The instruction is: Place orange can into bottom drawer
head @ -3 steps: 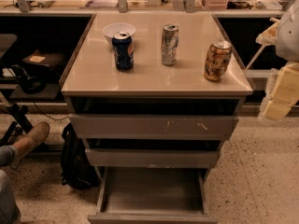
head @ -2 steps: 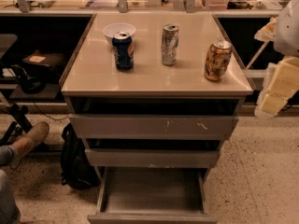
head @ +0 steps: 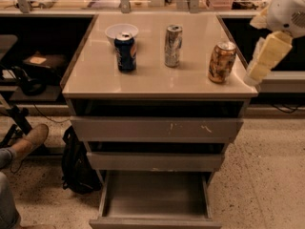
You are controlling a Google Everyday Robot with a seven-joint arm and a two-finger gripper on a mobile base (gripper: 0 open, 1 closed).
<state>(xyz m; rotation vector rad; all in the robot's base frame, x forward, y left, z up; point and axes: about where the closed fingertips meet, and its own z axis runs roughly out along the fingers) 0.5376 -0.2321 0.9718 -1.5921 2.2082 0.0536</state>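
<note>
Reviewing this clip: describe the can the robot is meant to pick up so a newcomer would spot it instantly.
On the beige cabinet top stand three cans. The orange can is rightmost, by the edge where the gripper hangs. Its mottled orange-gold print sets it apart from the dark blue can and the silver can.

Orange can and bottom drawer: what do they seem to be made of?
The orange-gold soda can looks like thin printed metal: glossy mottled body, silver top. The open grey bottom drawer looks like matte painted sheet metal, with thin straight walls. The pale gripper hangs right of the can, beside the tabletop.
</note>
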